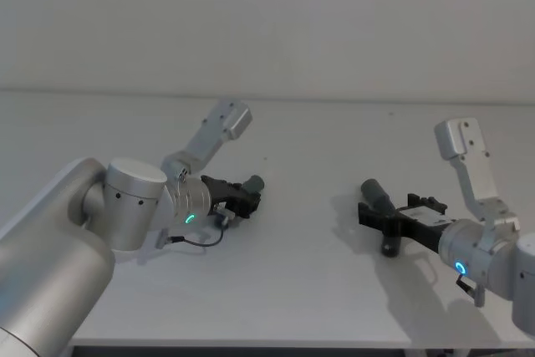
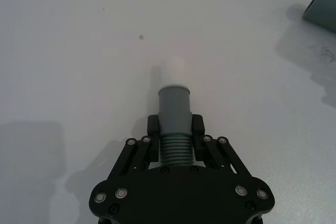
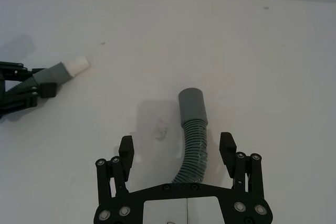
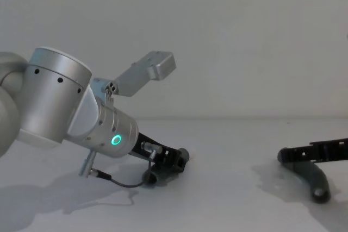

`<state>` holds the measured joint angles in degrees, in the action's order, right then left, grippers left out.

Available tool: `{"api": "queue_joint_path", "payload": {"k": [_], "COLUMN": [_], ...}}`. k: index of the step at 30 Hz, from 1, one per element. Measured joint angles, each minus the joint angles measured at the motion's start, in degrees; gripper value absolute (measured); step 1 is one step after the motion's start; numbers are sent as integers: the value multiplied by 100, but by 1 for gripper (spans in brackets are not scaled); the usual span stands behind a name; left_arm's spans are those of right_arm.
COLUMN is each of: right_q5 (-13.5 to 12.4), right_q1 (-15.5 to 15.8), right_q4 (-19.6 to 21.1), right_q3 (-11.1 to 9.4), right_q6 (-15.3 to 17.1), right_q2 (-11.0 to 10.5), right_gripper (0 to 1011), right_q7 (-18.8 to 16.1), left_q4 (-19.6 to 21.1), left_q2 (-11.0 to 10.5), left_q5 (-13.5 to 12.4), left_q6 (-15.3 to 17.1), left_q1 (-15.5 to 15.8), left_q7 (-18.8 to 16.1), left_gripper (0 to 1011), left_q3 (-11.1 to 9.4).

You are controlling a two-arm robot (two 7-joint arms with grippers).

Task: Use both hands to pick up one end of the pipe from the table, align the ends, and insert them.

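Head view: L gripper (image 1: 244, 198) is clamped on the white-tipped piece (image 1: 253, 183), low at the table (image 1: 309, 290); can't tell if it's lifted. R gripper (image 1: 380, 219) straddles the plain-cuff piece (image 1: 378, 196), which lies on the table, well apart from the other. Both ends need a long approach, so small angle errors could add up.

L wrist view: fingers (image 2: 153, 127) pinch the ribbed section just behind the smooth collar; white tip (image 2: 175, 69) points fwd. Ribs probably flex, so the piece could pivot in the grip & the tip wander off-axis.

R wrist view: jaws spread, touching nothing. The piece sits btwn them, nearer one finger, open cuff (image 3: 192, 106) ahead. Closing may shove or roll it, or catch the bend, leaving the cuff skewed vs. the tip.

Chest view: R gripper (image 4: 288, 155) is low, w/ the piece's bend resting on the table below it. Fingertips could scrape the surface; a drooping bend may twist the hold on lift.
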<state>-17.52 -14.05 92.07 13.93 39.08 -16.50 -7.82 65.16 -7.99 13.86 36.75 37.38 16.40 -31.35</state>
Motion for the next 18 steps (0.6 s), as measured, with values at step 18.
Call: {"api": "queue_joint_path", "payload": {"k": [18], "right_q5": [82], "right_q1": [-256], "right_q4": [-487], "right_q3": [21], "right_q6": [90], "right_q2": [175], "right_gripper": [1001], "right_q7": [14], "left_q4": [0], "left_q2": [0], "left_q5": [0], "left_q6": [0], "left_q1": [0], "left_q7": [0], "left_gripper": [343], "left_q3": [0]}}
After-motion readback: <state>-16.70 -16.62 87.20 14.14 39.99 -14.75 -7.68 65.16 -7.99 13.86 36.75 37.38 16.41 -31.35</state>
